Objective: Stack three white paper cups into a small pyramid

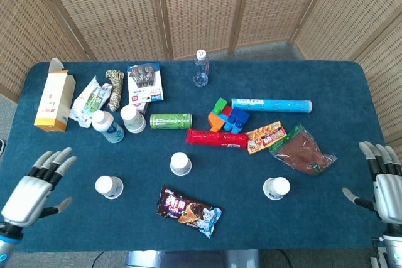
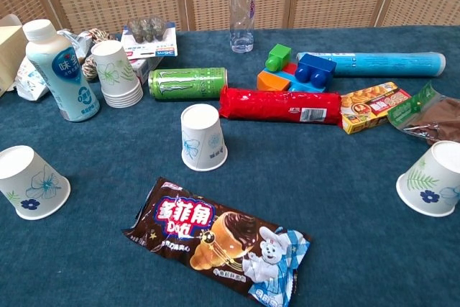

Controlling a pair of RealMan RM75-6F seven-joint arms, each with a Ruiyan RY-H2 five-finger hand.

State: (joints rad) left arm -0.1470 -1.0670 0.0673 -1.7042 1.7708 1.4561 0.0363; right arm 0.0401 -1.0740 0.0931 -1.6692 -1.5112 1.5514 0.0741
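Note:
Three white paper cups stand upside down and apart on the blue table. The left cup (image 1: 108, 186) (image 2: 31, 182) is near the front left. A middle cup (image 1: 180, 163) (image 2: 203, 136) sits below the green can. On the front right is the right cup (image 1: 277, 187) (image 2: 430, 179). My left hand (image 1: 36, 186) hovers open at the front left edge, a short way left of the left cup. At the front right edge, my right hand (image 1: 382, 180) is open, well right of the right cup. The chest view shows neither hand.
A stack of spare cups (image 1: 133, 118) stands by a milk bottle (image 1: 108, 127). A green can (image 1: 170, 120), red snack tube (image 1: 217, 137), toy blocks (image 1: 227, 116), a snack box (image 1: 266, 137) and a brown bag (image 1: 304, 150) lie behind the cups. A packaged chocolate pastry lies at the front.

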